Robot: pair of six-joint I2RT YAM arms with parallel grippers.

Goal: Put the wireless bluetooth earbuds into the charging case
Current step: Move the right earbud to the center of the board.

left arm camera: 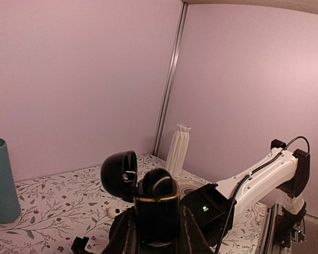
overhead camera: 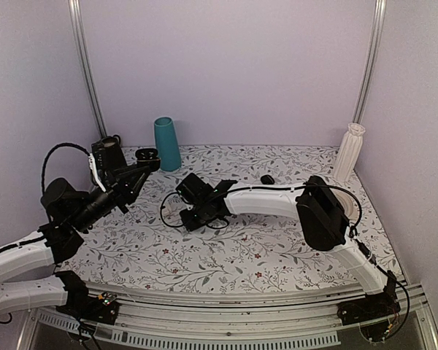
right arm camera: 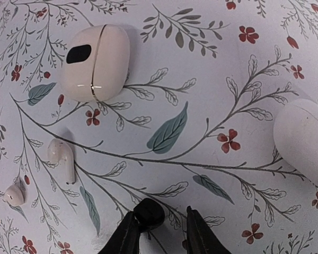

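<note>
Only the left wrist view shows the case [left arm camera: 157,209] closely: black, boxy, with a thin gold rim. The left jaws hold it upright, its lid [left arm camera: 119,174] swung open to the left. A dark rounded shape sits in its mouth; whether that is an earbud I cannot tell. The top view places the case raised above the far-left part of the surface [overhead camera: 277,248], near a teal cup [overhead camera: 167,144]. Only the right wrist view shows a tiny black earbud [right arm camera: 148,212] low over the surface. It touches the tip of one finger of the right jaws, which stand narrowly apart. Beyond lie a white case [right arm camera: 95,62], another white case [right arm camera: 305,140] at the right edge, and two white earbuds [right arm camera: 61,160], with bare pattern between them. A vase [overhead camera: 348,151] stands in the far-right corner, and a black lump [overhead camera: 267,179] lies beyond the right arm.
</note>
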